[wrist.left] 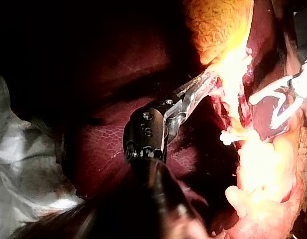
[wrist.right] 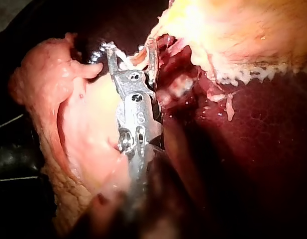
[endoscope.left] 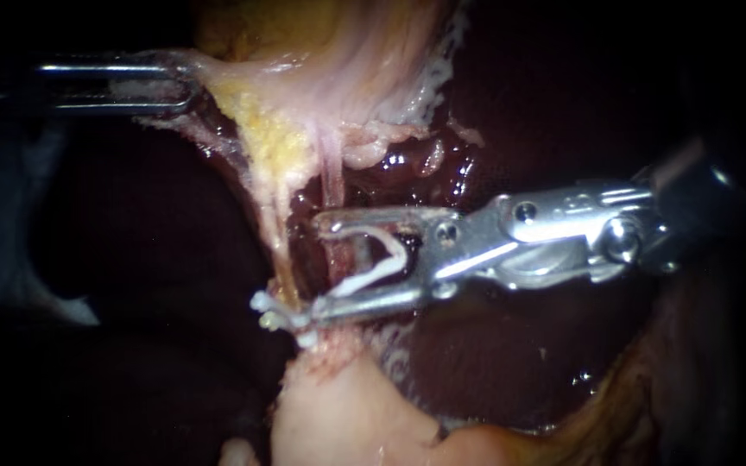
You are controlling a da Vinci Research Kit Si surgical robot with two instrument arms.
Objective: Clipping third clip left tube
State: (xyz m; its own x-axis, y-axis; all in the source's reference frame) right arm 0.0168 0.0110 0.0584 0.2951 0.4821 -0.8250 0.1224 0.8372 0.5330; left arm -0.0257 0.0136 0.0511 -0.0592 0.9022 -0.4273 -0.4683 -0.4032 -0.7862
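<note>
My left instrument comes in at the upper left, its jaws shut on the gallbladder's pale yellow edge and holding it taut; it shows again in the left wrist view. Two strands run down from there: a yellowish left tube and a pink tube. White clips sit low on the left tube. My right instrument reaches in from the right, its jaws wide apart around a white clip. The pink tube passes behind them. The lower jaw lies against the placed clips.
Dark red liver lies behind and below the tubes. A pale pink lump of tissue sits under the clips. A white cloth lies beside my left instrument's shaft in the left wrist view.
</note>
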